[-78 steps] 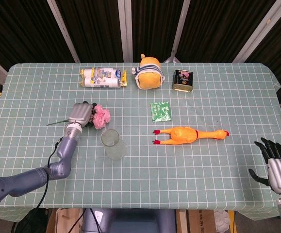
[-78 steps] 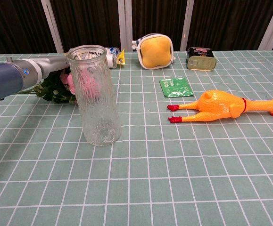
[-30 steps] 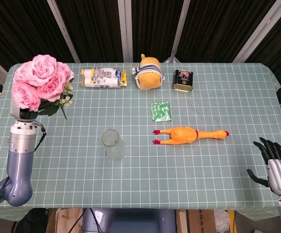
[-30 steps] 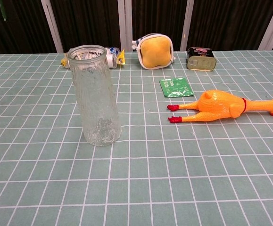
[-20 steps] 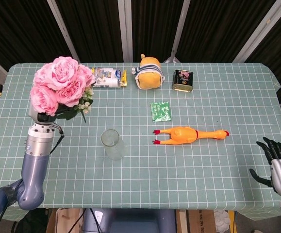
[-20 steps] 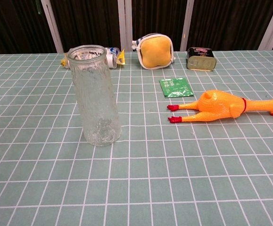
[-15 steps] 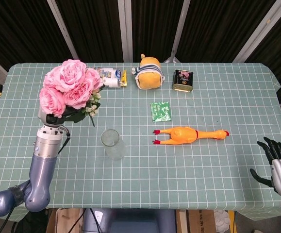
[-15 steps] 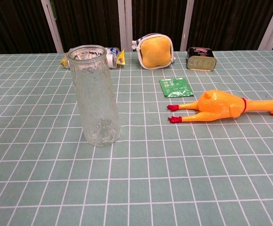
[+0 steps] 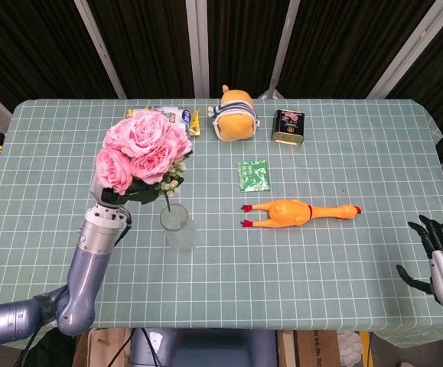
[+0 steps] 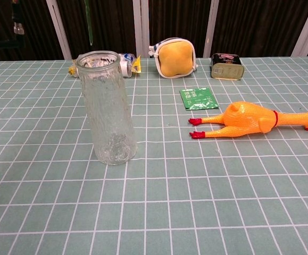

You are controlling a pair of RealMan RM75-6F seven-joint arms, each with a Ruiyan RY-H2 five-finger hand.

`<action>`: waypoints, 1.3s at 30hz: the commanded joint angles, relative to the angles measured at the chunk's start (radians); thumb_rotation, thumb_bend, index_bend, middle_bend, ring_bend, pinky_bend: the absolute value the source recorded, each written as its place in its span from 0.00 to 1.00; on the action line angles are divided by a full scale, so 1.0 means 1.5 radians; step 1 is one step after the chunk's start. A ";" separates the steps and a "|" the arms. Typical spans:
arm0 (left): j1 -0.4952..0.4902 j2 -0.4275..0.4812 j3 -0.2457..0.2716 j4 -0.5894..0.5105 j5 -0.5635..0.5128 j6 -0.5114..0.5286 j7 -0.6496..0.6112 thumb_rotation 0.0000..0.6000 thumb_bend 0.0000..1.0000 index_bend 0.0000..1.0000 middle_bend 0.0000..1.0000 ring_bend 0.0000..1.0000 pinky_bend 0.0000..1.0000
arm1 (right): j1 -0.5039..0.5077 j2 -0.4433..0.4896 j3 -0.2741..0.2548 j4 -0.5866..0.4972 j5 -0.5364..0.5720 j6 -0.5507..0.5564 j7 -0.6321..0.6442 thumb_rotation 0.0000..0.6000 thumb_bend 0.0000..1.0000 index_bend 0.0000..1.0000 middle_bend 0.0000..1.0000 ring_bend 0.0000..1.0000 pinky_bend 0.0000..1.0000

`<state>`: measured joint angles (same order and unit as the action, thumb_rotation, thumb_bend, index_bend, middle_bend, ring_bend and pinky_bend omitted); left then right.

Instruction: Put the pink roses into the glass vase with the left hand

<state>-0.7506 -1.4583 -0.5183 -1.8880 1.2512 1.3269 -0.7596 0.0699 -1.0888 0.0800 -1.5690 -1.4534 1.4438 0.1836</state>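
The pink roses [image 9: 143, 155] are off the tabletop [image 9: 336, 267], held aloft by the left hand [image 9: 106, 193], which grips the bunch from below; its fingers are mostly hidden under the leaves, so only the grasp itself is plain. A thin green stem [image 9: 167, 201] hangs down from the bunch toward the mouth of the glass vase [image 9: 177, 226], and in the head view its tip lies at or just over the rim. In the chest view the vase is empty, with only a sliver of stem visible high above it. So, by my reading, the pickup and most of the carry are done; what is left is to centre the stem over the opening, lower it in and let go.

The vase stands upright, left of the tabletop's centre and nearer the front edge. The right hand [image 9: 441, 261] is off the front right corner, fingers spread and holding nothing.

The green sachet [image 10: 199, 98] carries pale printed characters, too small to read. The dark tin [image 10: 227, 65] and the packet [image 9: 167, 115] at the back edge bear labels I cannot make out.
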 commanded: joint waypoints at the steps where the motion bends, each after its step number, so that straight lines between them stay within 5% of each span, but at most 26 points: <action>1: 0.000 -0.009 0.007 0.009 0.005 -0.003 -0.005 1.00 0.50 0.41 0.47 0.32 0.47 | -0.001 0.000 0.000 0.001 0.001 0.000 0.001 1.00 0.28 0.18 0.08 0.04 0.00; 39: 0.044 -0.064 0.119 0.137 0.119 -0.015 -0.111 1.00 0.50 0.41 0.46 0.32 0.47 | -0.005 0.007 0.006 0.006 0.003 0.005 0.030 1.00 0.28 0.18 0.08 0.04 0.00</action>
<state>-0.6877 -1.5508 -0.3450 -1.6909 1.4234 1.3000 -0.9299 0.0626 -1.0787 0.0885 -1.5596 -1.4487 1.4519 0.2290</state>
